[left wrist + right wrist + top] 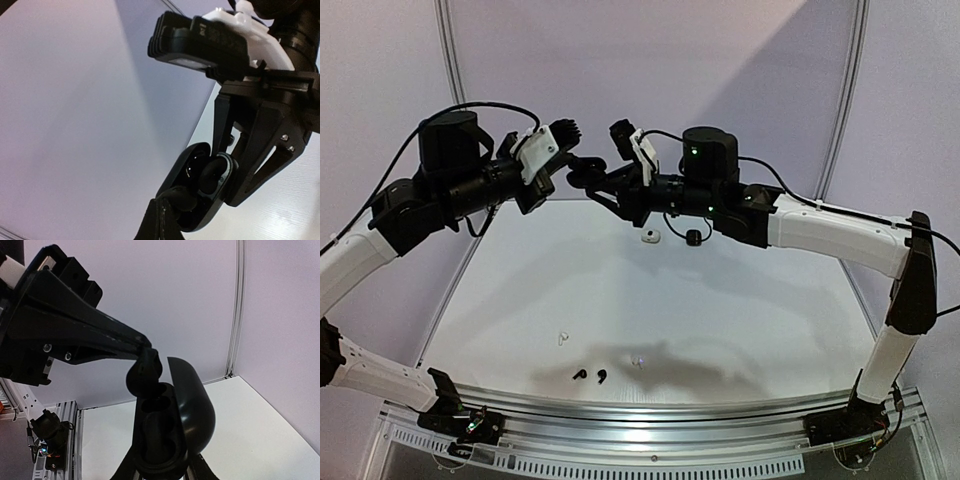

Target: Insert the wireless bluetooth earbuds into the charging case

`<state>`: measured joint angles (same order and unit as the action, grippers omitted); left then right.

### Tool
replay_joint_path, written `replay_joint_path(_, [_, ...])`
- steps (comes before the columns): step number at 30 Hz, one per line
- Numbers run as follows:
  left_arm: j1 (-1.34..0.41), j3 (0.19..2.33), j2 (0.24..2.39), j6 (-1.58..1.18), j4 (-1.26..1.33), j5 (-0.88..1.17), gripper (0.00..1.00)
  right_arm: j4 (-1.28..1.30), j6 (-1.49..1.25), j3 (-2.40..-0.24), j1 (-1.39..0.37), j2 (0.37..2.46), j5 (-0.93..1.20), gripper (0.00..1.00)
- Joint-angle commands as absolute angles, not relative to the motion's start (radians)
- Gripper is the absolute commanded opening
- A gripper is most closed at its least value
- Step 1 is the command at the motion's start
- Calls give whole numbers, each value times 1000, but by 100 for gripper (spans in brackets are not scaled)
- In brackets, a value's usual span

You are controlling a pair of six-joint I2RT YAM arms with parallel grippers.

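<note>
Two hands meet in the air above the surface [740,320]. My right hand [225,180] is clamped on the open black charging case [165,435], its lid swung aside. My left hand [143,351] is pinched together on a black earbud [144,375], which touches the rim of the case's upper socket. Well below the case, nearer my side, a second black earbud [580,375], a third black earbud [603,377] and a white earbud [561,339] lie on the surface.
</note>
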<state>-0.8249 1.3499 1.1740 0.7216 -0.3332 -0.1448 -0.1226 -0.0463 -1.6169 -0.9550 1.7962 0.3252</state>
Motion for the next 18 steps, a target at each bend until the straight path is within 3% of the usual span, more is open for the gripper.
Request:
replay_joint_path(1, [-842, 1323, 1179, 691, -327, -132, 0, -174, -47, -1641, -965, 1786, 340, 0])
replay_joint_path(18, [-841, 1287, 1172, 683, -294, -170, 0, -222, -87, -1657, -966, 1784, 321, 0])
